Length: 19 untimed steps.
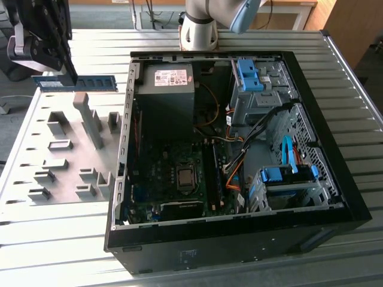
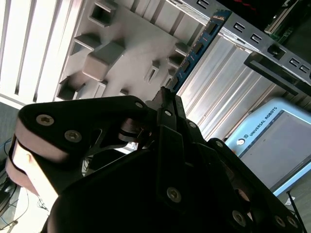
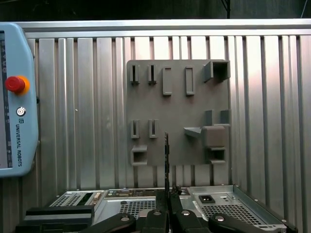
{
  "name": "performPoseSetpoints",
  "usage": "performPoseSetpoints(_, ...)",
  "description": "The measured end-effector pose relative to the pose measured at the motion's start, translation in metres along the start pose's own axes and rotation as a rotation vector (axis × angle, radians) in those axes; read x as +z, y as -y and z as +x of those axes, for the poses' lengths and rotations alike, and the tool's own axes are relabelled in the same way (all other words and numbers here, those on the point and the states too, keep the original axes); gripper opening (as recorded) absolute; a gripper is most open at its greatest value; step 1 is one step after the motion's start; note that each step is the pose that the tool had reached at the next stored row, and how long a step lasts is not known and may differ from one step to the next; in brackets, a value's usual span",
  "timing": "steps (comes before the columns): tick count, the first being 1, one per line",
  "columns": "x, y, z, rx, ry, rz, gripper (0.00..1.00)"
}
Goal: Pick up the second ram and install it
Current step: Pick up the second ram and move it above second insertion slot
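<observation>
Exterior view: one pincer clamped onto one second ram, held level; one grey fixture plate below pincer. Second wrist view: second ram projects past pincer tips. First wrist view: second ram edge-on between closed jaws.

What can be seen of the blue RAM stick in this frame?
The second ram is a long, thin, flat blue circuit board with a row of dark chips along its face. The gripper is shut on it and holds it in the air, long side roughly level, above the far edge of the grey holder tray beside the open computer case. In the first wrist view it shows edge-on as a thin line. Nothing but the gripper touches it.
</observation>
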<state>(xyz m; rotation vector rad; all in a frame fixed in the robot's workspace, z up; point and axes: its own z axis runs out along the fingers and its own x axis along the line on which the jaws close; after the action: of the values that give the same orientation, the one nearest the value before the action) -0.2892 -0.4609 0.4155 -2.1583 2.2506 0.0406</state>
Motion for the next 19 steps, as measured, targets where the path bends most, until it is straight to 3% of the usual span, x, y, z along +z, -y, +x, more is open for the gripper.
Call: performPoseSetpoints(19, 0.0000, 0.0156, -0.0007, 0.000, 0.0001, 0.0001, 0.13)
